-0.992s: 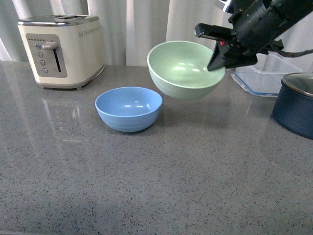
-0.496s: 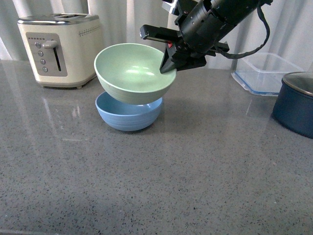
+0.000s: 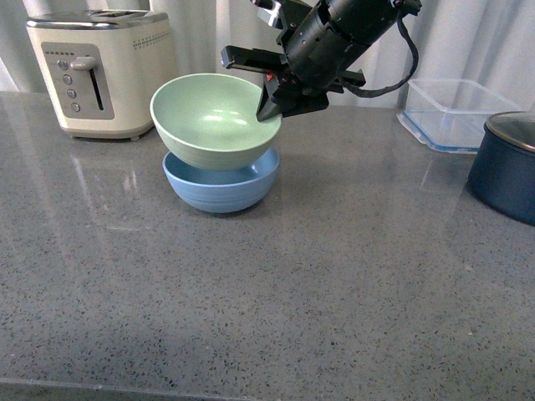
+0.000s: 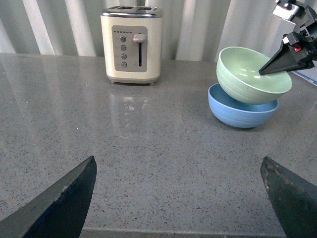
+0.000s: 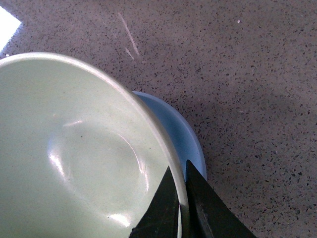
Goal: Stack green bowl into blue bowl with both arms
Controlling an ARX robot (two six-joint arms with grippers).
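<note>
Progress: your right hand (image 3: 266, 107), clamped on green bowl (image 3: 209, 125) rim, has lowered it tilted into blue bowl (image 3: 221, 190); release next.

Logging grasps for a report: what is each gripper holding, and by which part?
The right gripper pinches the green bowl by its rim, one finger inside, one outside. The left gripper is open and holds nothing.

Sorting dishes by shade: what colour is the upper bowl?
The green bowl is pale mint green, glossy; clearest in the front view.
</note>
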